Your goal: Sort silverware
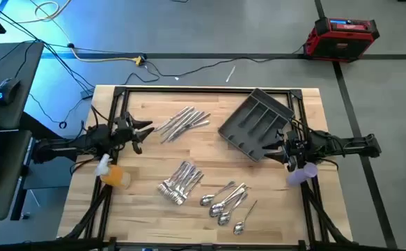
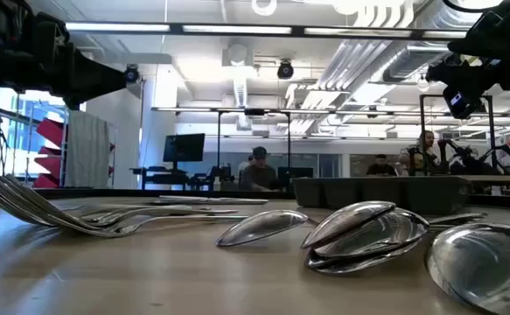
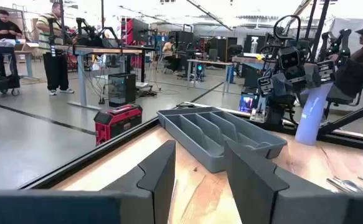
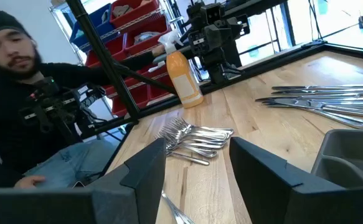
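My left fingers (image 1: 145, 130) hang released over the table (image 1: 147, 202) at its 9 o'clock side, nothing between them. The knives (image 1: 183, 122) lie just past their tips, toward 3 o'clock and a little toward 12. The forks (image 1: 180, 183) lie in a heap near the table's middle, toward 5 o'clock from those fingers and well apart from them.

My right fingers (image 1: 271, 148) are also released and empty, at the table's 3 o'clock side. They sit at the near corner of the dark grey tray (image 1: 257, 123), which lies slanted at about 1 o'clock on the table with its compartments bare. The spoons (image 1: 227, 199) are clustered toward 7 o'clock from these fingers, apart from them, with 1 spoon lying a little off from the rest.

An orange bottle (image 1: 113, 175) sits beneath my left arm and a pale purple bottle (image 1: 301, 173) beneath my right. Between either pair of fingers and the silverware the wood lies open.
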